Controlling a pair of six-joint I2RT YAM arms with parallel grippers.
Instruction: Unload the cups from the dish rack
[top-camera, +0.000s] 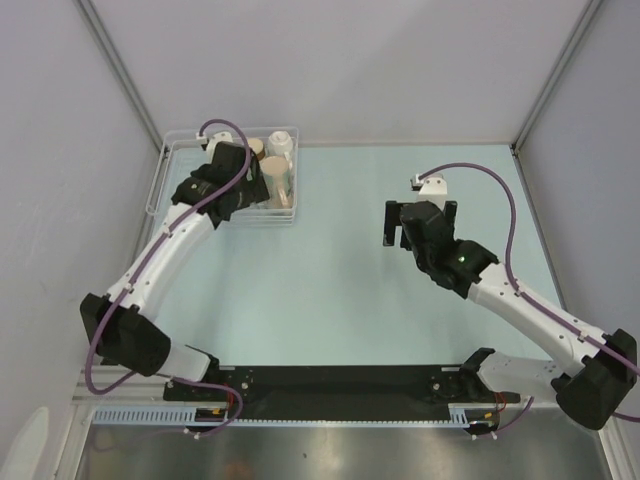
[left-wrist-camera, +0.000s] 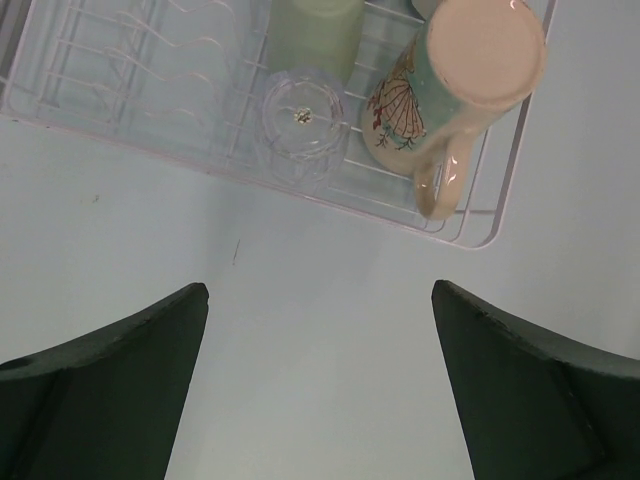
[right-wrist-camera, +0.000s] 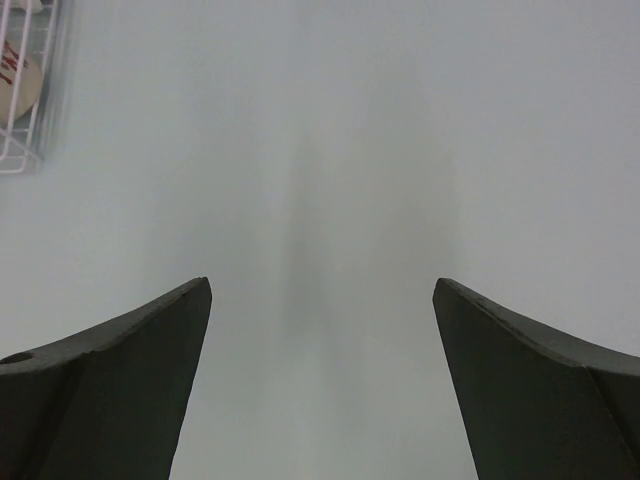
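Right wrist view: my right claw (right-wrist-camera: 320, 285) gapes fully wide, holding nothing, over bare table (right-wrist-camera: 330, 120) mid-right. Left claw (left-wrist-camera: 320, 290) equally wide, empty, hanging just short of the dish rack (left-wrist-camera: 478, 238) at far left. In the rack: clear glass cup (left-wrist-camera: 300, 115) nearest, beige shell-print mug (left-wrist-camera: 470, 90) to its right, pale green cup (left-wrist-camera: 315, 30) farther back.

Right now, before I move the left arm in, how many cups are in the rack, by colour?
Clear glass: 1
Pale green cup: 1
Beige shell-print mug: 1
White cup: 1
Brown cup: 1
Total: 5, all in the dish rack.
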